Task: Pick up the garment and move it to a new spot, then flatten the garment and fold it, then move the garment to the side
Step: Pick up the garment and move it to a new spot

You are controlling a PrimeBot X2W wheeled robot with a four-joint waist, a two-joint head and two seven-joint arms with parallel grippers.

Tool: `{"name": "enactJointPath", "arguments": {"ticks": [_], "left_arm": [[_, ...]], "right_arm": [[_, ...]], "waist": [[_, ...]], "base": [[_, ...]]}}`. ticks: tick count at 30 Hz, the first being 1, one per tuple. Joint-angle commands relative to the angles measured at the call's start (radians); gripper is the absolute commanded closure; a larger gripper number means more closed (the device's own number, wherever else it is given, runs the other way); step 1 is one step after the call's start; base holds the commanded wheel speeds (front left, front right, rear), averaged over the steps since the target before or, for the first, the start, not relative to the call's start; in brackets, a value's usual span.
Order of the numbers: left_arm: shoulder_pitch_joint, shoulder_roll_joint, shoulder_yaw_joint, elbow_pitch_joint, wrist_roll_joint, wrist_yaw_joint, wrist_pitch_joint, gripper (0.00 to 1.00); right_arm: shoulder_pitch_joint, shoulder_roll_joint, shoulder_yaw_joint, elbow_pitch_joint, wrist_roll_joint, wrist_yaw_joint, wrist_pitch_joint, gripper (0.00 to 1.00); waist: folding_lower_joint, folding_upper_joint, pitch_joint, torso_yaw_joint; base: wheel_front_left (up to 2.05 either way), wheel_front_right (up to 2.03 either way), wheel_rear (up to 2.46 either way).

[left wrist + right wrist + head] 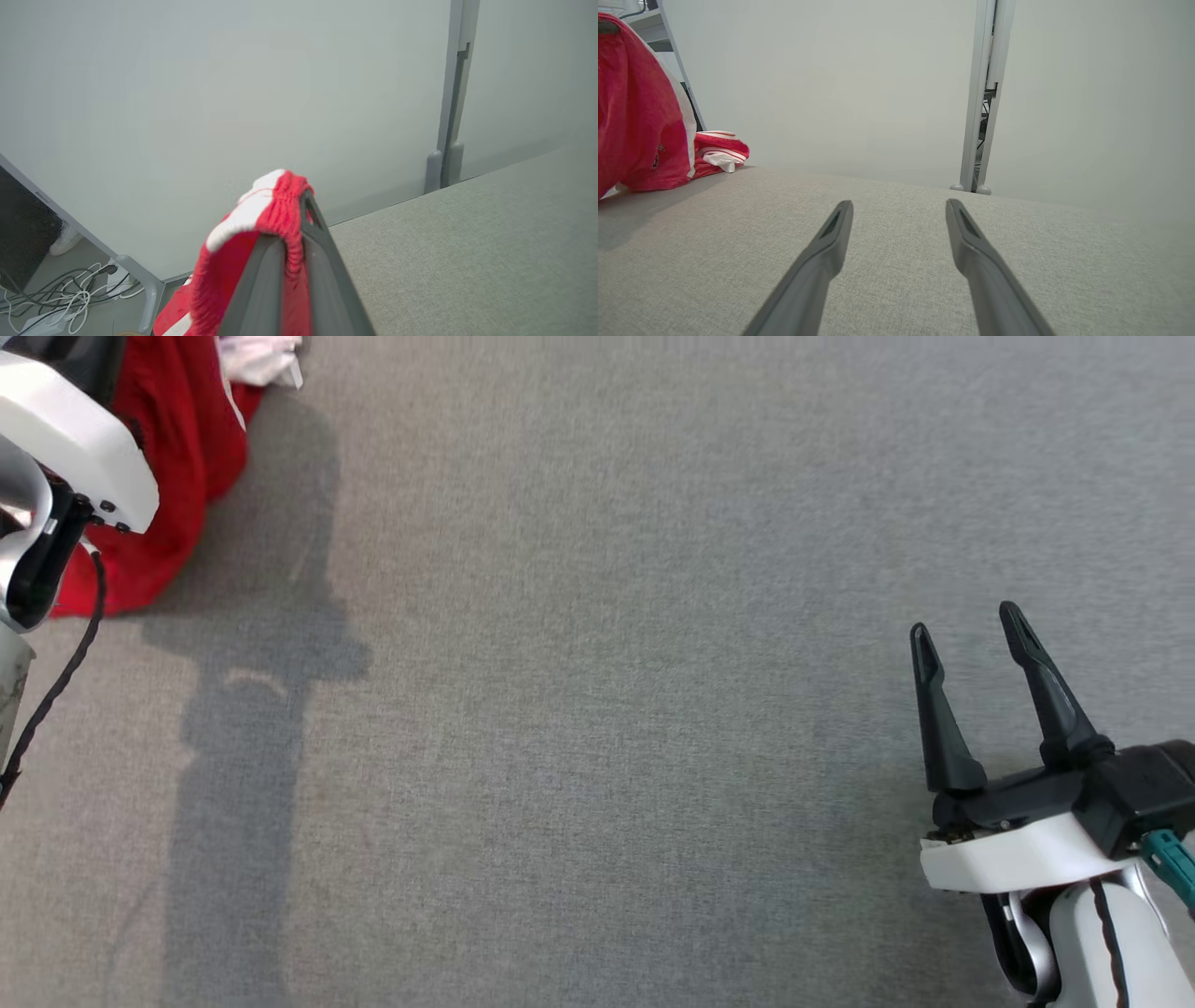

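The left gripper (294, 224) has its fingers pinched shut on a ribbed red-and-white edge of the garment (177, 457). The garment hangs from it at the far left of the table (597, 709), with its lower folds resting on the top. The right gripper (966, 625) hovers at the near right, fingers wide, holding nothing. That pinch looks thin to me: the hanging weight could pull the rib free, or the trailing part could drag and slide off the table's edge. A small dark mark on the red cloth is too small to read, and I see no other writing.
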Motion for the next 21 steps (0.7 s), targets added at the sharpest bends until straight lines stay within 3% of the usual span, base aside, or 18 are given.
{"name": "enactJointPath", "arguments": {"ticks": [1,12,21], "left_arm": [[-0.014,0.005,-0.009,-0.016,0.011,0.0,0.007,1.0],[-0.066,-0.024,-0.079,-0.203,0.012,0.0,0.079,1.0],[-0.129,-0.127,-0.126,-0.317,0.016,0.0,0.065,1.0]], "right_arm": [[0.017,-0.006,-0.003,0.002,0.011,0.0,0.0,0.0],[0.079,-0.006,-0.057,0.02,0.074,0.0,0.0,0.0],[0.085,-0.006,-0.07,0.017,0.092,0.0,0.0,0.0]], "waist": [[0.0,0.0,-0.051,-0.032],[0.0,0.0,-0.177,-0.159],[0.0,0.0,-0.18,-0.245]], "base": [[0.0,0.0,0.0],[0.0,0.0,0.0],[0.0,0.0,0.0]]}}
